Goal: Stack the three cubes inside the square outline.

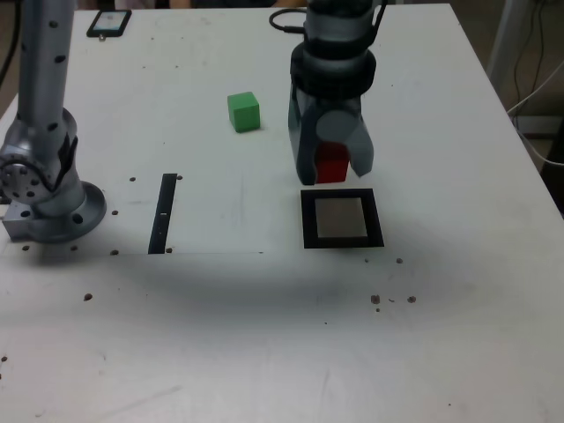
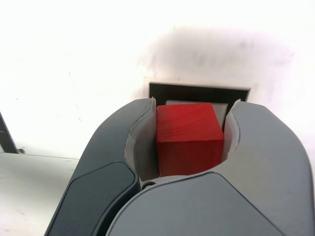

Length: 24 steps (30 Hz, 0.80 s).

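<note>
White tabletop (image 1: 264, 335) fills the exterior view, speckled with small dark marks. At that view's far left stands the silver base of the arm (image 1: 44, 189), its column rising out of frame. Behind it, near the table's back edge, lies a dark phone-like object (image 1: 108, 23); whatever is on its face is too small to read. Further along, a narrow black strip (image 1: 163, 213) lies flat on the table, with a thin line running from its lower end toward the exterior view's right. No brand or legible writing shows anywhere.

Next comes the green cube (image 1: 243, 112), sitting alone on the table, well apart from the strip and the frame. To its right in the exterior view, the gripper (image 1: 332, 165) hangs pointing downward, its dark grey jaws clamped on the red cube (image 1: 332, 164); the wrist view shows the cube (image 2: 189, 137) pressed between the pale inner faces on both sides. Just below the held cube lies the square outline (image 1: 341, 218), a thick black frame with a pale centre, nothing resting inside it. The yellow cube appears in neither view.
</note>
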Each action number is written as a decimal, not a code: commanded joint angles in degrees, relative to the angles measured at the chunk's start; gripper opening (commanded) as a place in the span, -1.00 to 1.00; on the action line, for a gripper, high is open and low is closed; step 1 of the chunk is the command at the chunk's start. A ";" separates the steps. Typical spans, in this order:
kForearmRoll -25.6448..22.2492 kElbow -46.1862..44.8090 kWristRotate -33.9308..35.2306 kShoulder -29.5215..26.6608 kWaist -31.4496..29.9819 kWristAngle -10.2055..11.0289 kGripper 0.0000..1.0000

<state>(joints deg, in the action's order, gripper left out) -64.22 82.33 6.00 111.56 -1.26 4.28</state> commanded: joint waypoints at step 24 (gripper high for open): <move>10.90 -5.51 -1.60 0.59 -3.31 -6.90 -0.86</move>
<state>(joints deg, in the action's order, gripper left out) -53.81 76.71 4.49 112.38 -4.65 -2.77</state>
